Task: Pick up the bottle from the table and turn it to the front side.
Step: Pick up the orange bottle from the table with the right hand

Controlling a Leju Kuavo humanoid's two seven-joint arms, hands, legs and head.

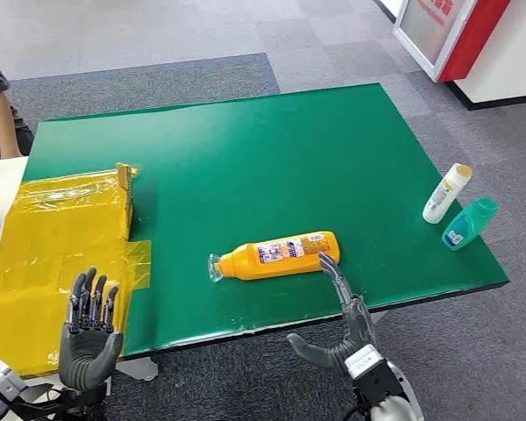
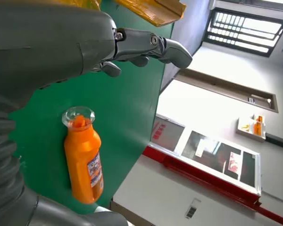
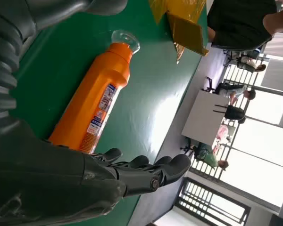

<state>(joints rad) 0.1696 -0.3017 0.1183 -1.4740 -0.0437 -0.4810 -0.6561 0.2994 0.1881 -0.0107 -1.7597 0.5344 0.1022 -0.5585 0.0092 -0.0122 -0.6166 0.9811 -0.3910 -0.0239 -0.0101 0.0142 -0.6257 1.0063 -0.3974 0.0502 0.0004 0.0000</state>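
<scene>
Right robot hand (image 1: pixel 343 329) open, fingers spread, fingertips near base of orange bottle (image 1: pixel 277 255), holding nothing. Left robot hand (image 1: pixel 87 333) open, empty. Bottle lies on side on green tabletop (image 1: pixel 247 158). Right wrist view shows people beyond tabletop.

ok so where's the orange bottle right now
In the head view the orange bottle lies on its side near the green table's front edge, clear cap toward the yellow-taped cardboard box, just beyond the open right hand.

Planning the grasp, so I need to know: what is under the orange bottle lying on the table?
The orange bottle lies on its side directly on the green table mat, with nothing else visibly beneath it. Its underside and any label there are hidden. The right hand is open beside its base.
</scene>
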